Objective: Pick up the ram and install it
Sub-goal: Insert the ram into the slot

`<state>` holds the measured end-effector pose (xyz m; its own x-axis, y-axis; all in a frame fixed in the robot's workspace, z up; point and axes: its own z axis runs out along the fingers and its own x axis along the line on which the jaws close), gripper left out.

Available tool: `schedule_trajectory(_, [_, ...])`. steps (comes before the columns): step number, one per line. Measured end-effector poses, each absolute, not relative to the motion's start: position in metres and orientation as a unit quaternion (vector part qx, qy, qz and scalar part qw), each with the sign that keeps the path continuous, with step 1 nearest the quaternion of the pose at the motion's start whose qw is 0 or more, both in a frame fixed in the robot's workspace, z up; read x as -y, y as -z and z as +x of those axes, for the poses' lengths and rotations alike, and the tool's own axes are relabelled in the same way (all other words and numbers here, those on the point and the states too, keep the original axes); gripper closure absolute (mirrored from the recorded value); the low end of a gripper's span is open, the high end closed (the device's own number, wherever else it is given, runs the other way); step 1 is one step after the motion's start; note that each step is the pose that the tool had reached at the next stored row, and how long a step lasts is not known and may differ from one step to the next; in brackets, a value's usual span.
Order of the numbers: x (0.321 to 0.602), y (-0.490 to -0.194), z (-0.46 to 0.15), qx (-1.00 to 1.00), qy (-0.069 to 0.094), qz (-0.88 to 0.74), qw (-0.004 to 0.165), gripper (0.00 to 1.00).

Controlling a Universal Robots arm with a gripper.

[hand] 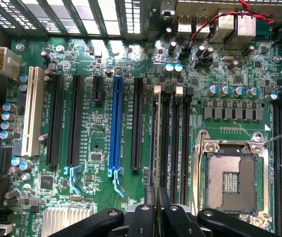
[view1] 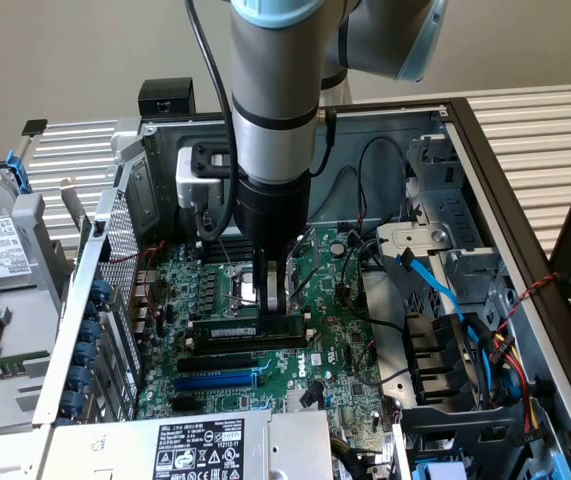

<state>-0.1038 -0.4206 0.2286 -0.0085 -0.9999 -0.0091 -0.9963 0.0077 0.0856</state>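
1. while the gripper (view1: 273,303) has its fingers clenched on the top edge of the ram (view1: 233,329), the stick stands on edge at the memory slots (hand: 174,143). in the exterior view that is at 6 o'clock from the cpu socket (view1: 248,285). i cannot tell whether it is seated.
2. seen from the wrist, the ram (hand: 156,143) is a thin edge-on line running along one slot. a slight skew would likely put its contacts on the slot wall instead of in the groove.
3. the grip looks off-centre, toward the stick's 3 o'clock end in the exterior view. a downward push could sink that end first and leave the other riding high.
4. the slot end clips (hand: 179,90) may not be fully open. if so, they could block the stick, and extra force might flex the board.
5. the socket lies bare just beside the slots, so a slip sideways could rake its exposed contacts.
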Motion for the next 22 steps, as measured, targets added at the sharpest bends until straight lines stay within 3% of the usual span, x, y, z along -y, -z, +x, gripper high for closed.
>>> schedule_trajectory(22, [0.4207, -0.2275, -0.1039, 0.709, 0.038, 0.704, 0.020, 0.86])
